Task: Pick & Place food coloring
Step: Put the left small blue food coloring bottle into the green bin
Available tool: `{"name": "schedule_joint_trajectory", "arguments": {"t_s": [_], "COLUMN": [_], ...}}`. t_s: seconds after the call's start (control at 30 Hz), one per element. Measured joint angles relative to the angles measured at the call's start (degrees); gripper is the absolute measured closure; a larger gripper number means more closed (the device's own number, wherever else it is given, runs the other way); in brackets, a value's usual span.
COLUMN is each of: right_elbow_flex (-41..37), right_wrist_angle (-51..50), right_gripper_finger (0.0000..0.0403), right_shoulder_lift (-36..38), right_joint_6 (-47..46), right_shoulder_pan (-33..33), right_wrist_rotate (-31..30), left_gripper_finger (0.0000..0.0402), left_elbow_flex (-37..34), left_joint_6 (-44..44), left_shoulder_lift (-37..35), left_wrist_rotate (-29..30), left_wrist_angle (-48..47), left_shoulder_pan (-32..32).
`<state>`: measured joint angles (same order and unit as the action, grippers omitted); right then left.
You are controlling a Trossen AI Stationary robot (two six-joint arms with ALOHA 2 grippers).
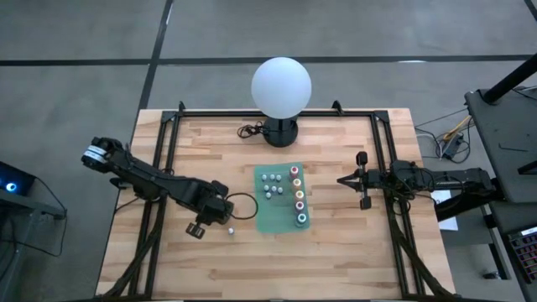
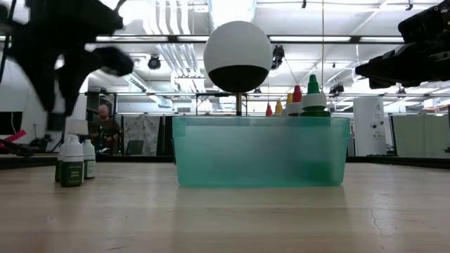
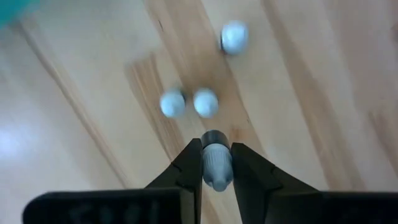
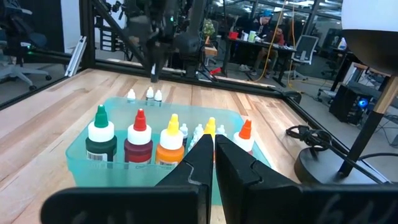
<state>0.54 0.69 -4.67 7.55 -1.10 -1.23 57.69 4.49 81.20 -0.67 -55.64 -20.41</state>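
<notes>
My left gripper point(image 3: 216, 177) points down over the table's left half point(image 1: 207, 221), left of the green tray point(image 1: 267, 220), and is shut on a small whitish food coloring bottle point(image 3: 216, 163). Three more small whitish bottles point(image 3: 206, 102) stand upright on the wood below it, also seen in the low view point(image 2: 72, 163). Inside the tray stand the coloured-top bottles point(image 4: 138, 142) in a row, with several small whitish ones point(image 1: 270, 183) beside them. My right gripper point(image 1: 342, 179) waits shut and level at the table's right side, pointing at the tray. My left gripper pinches the small bottle's whitish top point(image 3: 215, 169) between its two fingers, coming from above and pointing down. The bottle's dark body point(image 3: 214, 138) sticks out below the fingertips. It hangs lifted clear of the wood, above the three standing bottles.
A white globe lamp point(image 1: 281, 82) on a black base stands at the table's far middle, its cord point(image 1: 247, 131) beside it. A black cable loop point(image 1: 243, 205) lies between my left gripper and the tray. Bare wood point(image 1: 252, 268) runs along the near edge.
</notes>
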Motion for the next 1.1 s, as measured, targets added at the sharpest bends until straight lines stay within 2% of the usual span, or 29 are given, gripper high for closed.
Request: {"name": "schedule_joint_trajectory", "arguments": {"t_s": [0.53,1.1], "right_elbow_flex": [0.0,0.0], "right_wrist_angle": [0.0,0.0], "right_gripper_finger": [0.0394,0.0394], "right_shoulder_lift": [0.0,0.0], "right_joint_6": [0.1,0.1], "right_shoulder_pan": [0.0,0.0], "right_wrist_rotate": [0.0,0.0], "left_gripper_finger": [0.0360,0.0360], "left_elbow_flex": [17.6,36.9], "left_joint_6": [8.0,12.3], "left_shoulder_lift": [11.6,27.6], "left_wrist_rotate": [0.1,0.1], "left_wrist_angle": [-1.2,-1.1], "left_shoulder_pan": [5.3,11.0]}}
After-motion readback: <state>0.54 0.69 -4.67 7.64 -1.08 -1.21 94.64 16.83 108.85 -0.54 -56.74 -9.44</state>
